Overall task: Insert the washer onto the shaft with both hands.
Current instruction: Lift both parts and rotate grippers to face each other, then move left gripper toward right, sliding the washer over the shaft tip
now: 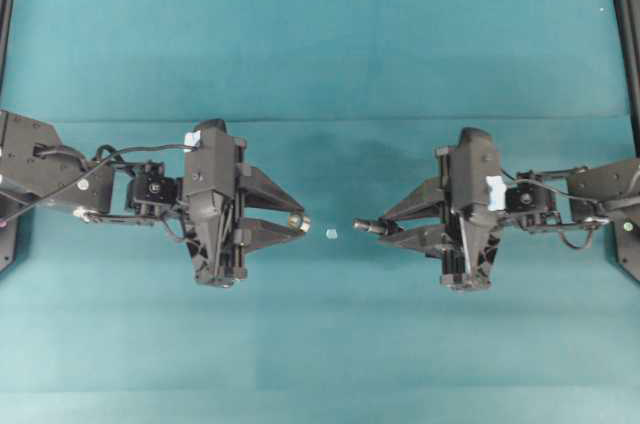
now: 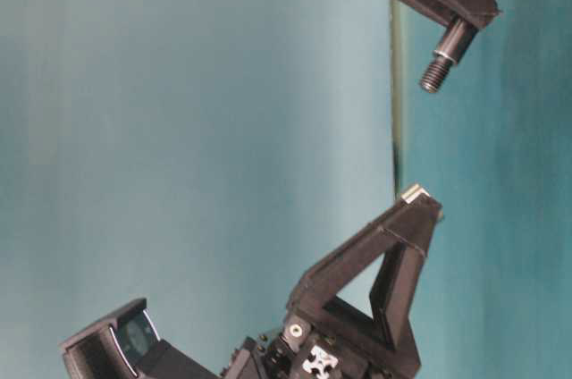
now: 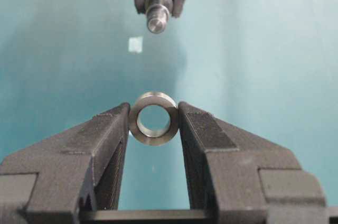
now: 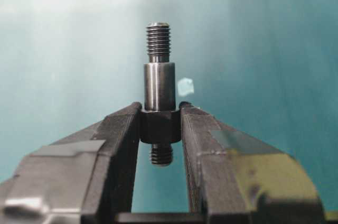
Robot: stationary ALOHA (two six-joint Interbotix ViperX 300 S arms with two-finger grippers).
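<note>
The washer, a small silvery ring with an open hole, sits pinched between the fingertips of my left gripper, which is shut on it. From overhead, the washer is at the tip of the left gripper, facing right. My right gripper is shut on the thick collar of the shaft, a dark stepped rod whose threaded end points away from the jaws. The shaft points left toward the washer, with a gap between them. Both are held above the table.
A tiny pale piece lies on the teal cloth below the gap between the two grippers. Black frame rails run along the left and right table edges. A fold line crosses the cloth behind the arms.
</note>
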